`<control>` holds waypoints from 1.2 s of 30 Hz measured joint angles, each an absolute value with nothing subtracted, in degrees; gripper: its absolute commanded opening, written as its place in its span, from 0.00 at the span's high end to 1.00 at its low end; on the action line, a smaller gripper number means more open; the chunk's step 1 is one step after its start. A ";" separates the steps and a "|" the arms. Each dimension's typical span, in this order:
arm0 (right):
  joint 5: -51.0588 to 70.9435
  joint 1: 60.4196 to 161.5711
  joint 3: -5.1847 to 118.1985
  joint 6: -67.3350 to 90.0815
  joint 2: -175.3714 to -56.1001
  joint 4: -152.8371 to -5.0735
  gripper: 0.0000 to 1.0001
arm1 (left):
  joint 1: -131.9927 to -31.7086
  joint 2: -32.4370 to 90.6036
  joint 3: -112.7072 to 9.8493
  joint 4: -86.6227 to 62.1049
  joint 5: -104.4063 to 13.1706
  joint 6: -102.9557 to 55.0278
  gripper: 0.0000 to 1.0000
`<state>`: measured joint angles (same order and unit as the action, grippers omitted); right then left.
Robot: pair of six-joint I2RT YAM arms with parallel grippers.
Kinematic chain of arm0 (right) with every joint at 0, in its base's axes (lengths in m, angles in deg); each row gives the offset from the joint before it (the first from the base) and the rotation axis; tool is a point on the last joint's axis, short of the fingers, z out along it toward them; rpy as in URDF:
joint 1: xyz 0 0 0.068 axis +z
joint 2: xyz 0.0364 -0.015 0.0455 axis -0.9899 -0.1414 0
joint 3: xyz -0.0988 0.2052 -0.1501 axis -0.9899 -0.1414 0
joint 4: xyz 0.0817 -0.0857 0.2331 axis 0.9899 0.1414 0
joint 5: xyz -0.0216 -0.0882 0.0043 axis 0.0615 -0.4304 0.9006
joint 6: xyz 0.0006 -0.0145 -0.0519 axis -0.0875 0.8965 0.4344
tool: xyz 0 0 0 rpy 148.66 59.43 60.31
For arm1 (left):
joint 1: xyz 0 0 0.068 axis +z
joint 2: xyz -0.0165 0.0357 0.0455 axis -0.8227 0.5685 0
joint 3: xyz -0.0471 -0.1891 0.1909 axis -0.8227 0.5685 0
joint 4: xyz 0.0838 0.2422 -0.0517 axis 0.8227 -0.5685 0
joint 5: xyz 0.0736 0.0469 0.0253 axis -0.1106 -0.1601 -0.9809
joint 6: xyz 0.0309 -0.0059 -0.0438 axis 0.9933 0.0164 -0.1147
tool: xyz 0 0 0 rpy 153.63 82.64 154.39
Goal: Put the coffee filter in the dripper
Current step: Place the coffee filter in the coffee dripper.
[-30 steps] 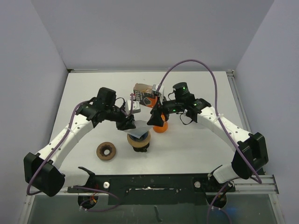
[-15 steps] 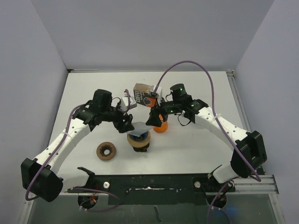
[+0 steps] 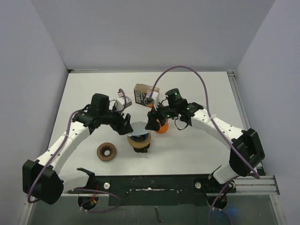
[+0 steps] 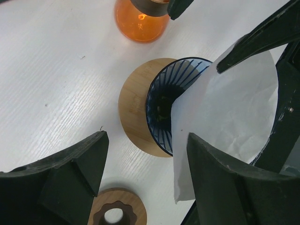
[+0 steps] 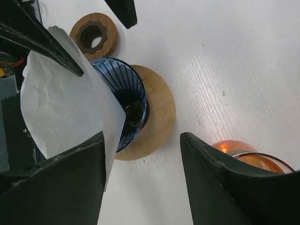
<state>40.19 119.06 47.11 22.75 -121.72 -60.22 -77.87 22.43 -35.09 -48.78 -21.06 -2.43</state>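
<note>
filter [image 4: 234,108]: white paper, pretty flat, not opened out. One edge is poked down into the dripper and the big rounded part sticks up and out past the rim, tilted.
dripper [image 4: 161,93]: blue ribbed glass cone on a round wooden base [image 4: 133,108], about mid-table, right between the two grippers.
left gripper [image 3: 126,125]: jaws spread wide, nothing pinched. It hangs just over the dripper from the left. One finger is right beside the filter's edge, but I honestly can't tell if it touches.
right gripper [image 5: 141,136]: jaws also wide apart, not clamped on anything. It comes in from the right, with the dripper and base showing in the gap between its fingers. The filter is up against one finger's side, contact unclear.
orange glass [image 4: 140,21]: round, just right of the dripper, near the base but not touching it, mostly under the right gripper in the top view.
ring [image 3: 106,151]: wooden, wavy-edged hole, lying flat to the left of the dripper, nearer the arm bases.
box [image 3: 142,95]: coffee box toward the back, behind both grippers.
table [image 3: 197,150]: white.
</note>
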 measured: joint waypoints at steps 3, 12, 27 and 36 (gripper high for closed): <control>39.47 119.54 46.69 23.09 -121.72 -60.22 0.40 | -77.68 22.10 -34.31 -48.30 -20.97 -3.43 0.33; 38.44 120.17 46.56 23.75 -121.85 -60.22 0.40 | -77.09 20.50 -32.75 -47.07 -19.49 -4.57 0.33; 38.29 120.22 46.56 24.01 -122.53 -60.20 0.40 | -77.00 20.31 -31.73 -45.80 -19.12 -4.50 0.38; 38.31 120.22 46.56 25.26 -122.60 -60.15 0.40 | -77.00 20.31 -30.94 -45.37 -19.12 -4.48 0.40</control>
